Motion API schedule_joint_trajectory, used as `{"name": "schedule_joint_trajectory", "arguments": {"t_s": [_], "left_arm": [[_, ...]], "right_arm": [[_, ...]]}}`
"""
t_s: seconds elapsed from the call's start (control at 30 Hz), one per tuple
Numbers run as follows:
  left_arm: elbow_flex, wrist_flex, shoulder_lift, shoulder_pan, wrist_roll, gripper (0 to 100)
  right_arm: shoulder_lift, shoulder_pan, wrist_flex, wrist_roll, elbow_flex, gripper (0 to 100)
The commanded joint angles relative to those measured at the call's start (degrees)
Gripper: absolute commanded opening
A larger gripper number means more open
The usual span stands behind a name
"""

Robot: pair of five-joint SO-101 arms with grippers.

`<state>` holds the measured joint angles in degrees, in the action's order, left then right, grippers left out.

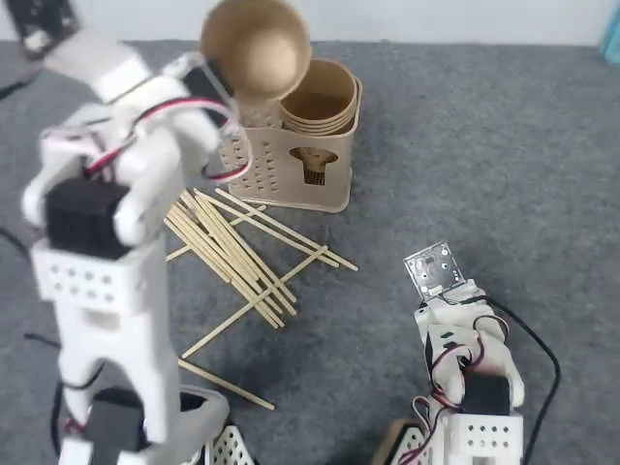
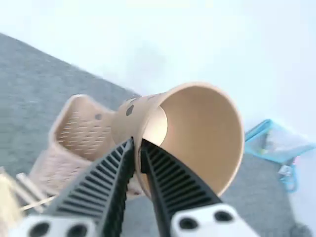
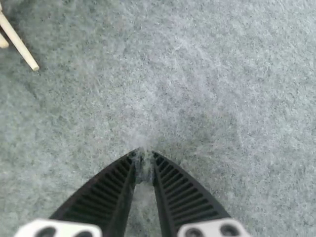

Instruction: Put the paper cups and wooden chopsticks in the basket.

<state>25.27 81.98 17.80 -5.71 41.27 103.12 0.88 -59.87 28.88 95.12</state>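
Grey carpet [image 1: 484,145] underfoot: left gripper [image 2: 137,144] clamps a cup [image 2: 202,128] above the basket [image 1: 291,184]; right gripper [image 3: 144,154] sits pinched together near chopsticks [image 1: 232,252].

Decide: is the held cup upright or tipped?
Tipped. The cup, pinched at its rim by the left gripper, turns its mouth sideways, unlike the stacked cups upright in the basket.

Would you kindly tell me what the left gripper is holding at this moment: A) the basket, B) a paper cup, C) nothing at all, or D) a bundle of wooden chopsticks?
B: the left gripper is shut on the wall of a paper cup, held up near the basket.
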Motion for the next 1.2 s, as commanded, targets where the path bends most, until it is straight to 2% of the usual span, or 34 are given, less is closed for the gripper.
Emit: {"name": "schedule_joint_trajectory", "arguments": {"t_s": [0.0, 0.37, 0.57, 0.73, 0.97, 1.17], "left_arm": [[5.14, -4.31, -6.33, -2.37, 3.60, 1], [24.31, 2.55, -29.98, -2.64, 5.89, 1], [29.67, 4.31, -38.42, -2.73, 5.98, 1], [32.84, 7.82, -40.62, -2.81, 5.98, 1], [45.05, 18.55, -39.82, -2.46, 5.71, 1], [45.93, 18.64, -40.18, -1.49, 5.63, 1]], "right_arm": [[0.75, -0.48, 0.75, 0.88, 0.88, 0.8], [0.75, -0.48, 0.84, 0.88, 0.70, 0.8], [0.75, -0.48, 0.84, 0.97, 0.62, 0.8], [0.75, -0.48, 0.92, 2.11, 0.62, 0.8], [0.75, -0.40, 2.07, 2.20, 0.97, 0.8], [0.75, -0.40, 1.98, 2.20, 1.05, 0.8]]}}
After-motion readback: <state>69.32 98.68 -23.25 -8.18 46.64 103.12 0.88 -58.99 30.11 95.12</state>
